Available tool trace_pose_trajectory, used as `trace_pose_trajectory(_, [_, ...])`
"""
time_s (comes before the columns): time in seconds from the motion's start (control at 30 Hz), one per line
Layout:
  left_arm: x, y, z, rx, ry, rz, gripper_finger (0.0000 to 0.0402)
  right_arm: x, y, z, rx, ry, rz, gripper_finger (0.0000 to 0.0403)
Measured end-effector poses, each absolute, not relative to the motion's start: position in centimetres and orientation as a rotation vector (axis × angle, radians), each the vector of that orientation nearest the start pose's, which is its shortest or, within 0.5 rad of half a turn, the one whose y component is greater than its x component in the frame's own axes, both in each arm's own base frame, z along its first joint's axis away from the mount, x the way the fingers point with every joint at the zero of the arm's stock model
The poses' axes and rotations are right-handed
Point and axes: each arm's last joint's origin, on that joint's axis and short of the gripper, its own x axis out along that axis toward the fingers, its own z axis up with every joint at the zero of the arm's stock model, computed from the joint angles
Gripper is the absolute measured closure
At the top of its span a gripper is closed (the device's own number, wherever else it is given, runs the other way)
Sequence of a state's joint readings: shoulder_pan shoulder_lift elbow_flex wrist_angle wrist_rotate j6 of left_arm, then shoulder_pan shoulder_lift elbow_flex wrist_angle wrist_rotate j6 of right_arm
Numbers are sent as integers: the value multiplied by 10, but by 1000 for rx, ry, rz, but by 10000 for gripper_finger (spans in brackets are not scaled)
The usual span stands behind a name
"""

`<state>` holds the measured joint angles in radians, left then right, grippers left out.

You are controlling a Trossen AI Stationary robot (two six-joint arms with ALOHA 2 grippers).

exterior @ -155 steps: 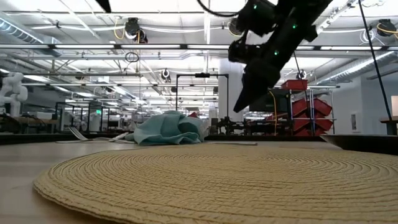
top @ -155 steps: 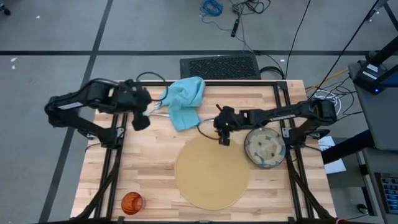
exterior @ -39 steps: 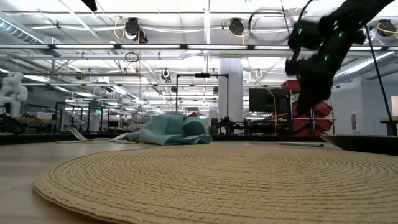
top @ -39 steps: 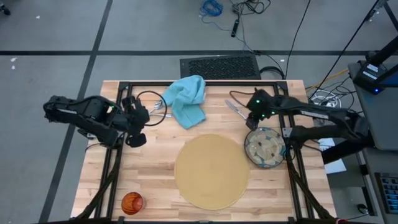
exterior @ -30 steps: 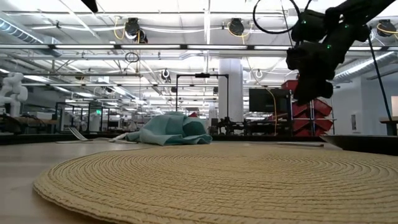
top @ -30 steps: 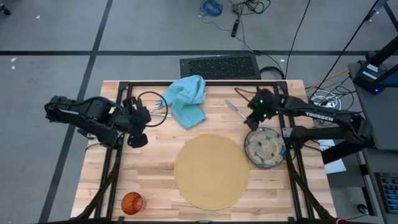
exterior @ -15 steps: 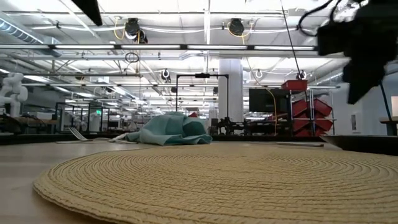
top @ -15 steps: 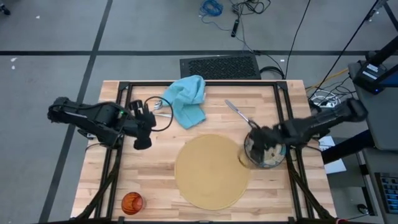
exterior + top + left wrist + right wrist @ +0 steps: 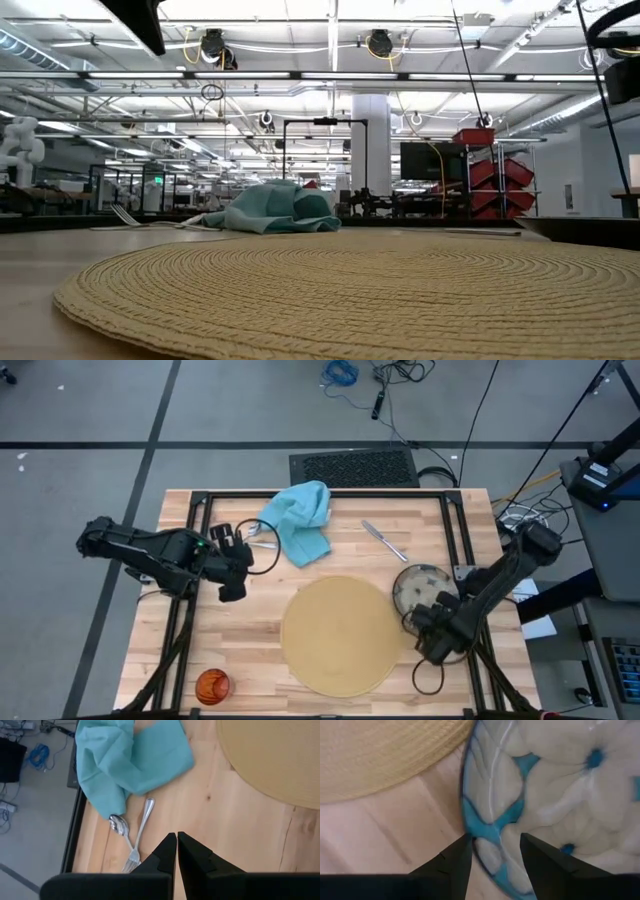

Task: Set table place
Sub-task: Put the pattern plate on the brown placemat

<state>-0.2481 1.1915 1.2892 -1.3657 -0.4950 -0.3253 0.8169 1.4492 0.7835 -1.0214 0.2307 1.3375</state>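
The patterned glass bowl (image 9: 418, 582) rests on the table (image 9: 250, 630) just right of the round tan mat (image 9: 340, 635). My right gripper (image 9: 495, 862) is open at the bowl's near side, with the rim between its fingers. My left gripper (image 9: 177, 845) is shut and empty above bare wood, near the fork and spoon (image 9: 132, 832). These lie beside the teal napkin (image 9: 298, 520). The knife (image 9: 385, 542) lies at the far right. The orange cup (image 9: 212, 685) stands at the near left corner. My right gripper stands open astride the bowl's near rim (image 9: 479, 845), one finger (image 9: 452, 865) outside the bowl and the other (image 9: 545, 865) over its inside. I cannot tell whether either finger touches the glass. The bowl sits on the table.
Black frame rails (image 9: 190, 610) run along the table's left and right sides. In the low view the mat (image 9: 340, 290) fills the foreground, with the napkin (image 9: 275, 210) behind it. Bare wood lies between the mat and the left rail.
My right gripper has gone from beside the knife at the far right, over the bowl, toward the table's near edge. It has come down low and turned so its fingers straddle the bowl's near rim. My left gripper has drifted a little toward the table's right.
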Motion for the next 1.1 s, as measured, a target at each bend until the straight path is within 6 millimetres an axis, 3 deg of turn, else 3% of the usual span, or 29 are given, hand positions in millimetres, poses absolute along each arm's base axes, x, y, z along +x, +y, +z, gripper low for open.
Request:
trace_pose_trajectory(0.2, [187,-33,344,172,1106,397,400,154,166,158,29,1395,-559,245])
trace_pose_trajectory(0.4, [188,-33,344,180,1097,388,400,151,173,153,34,1372,-581,245])
trace_pose_trajectory(0.7, [191,-34,345,180,1076,383,400,154,181,184,-35,1318,-603,245])
trace_pose_trajectory(1.1, [192,-34,346,192,1064,372,400,149,189,182,-15,1299,-562,245])
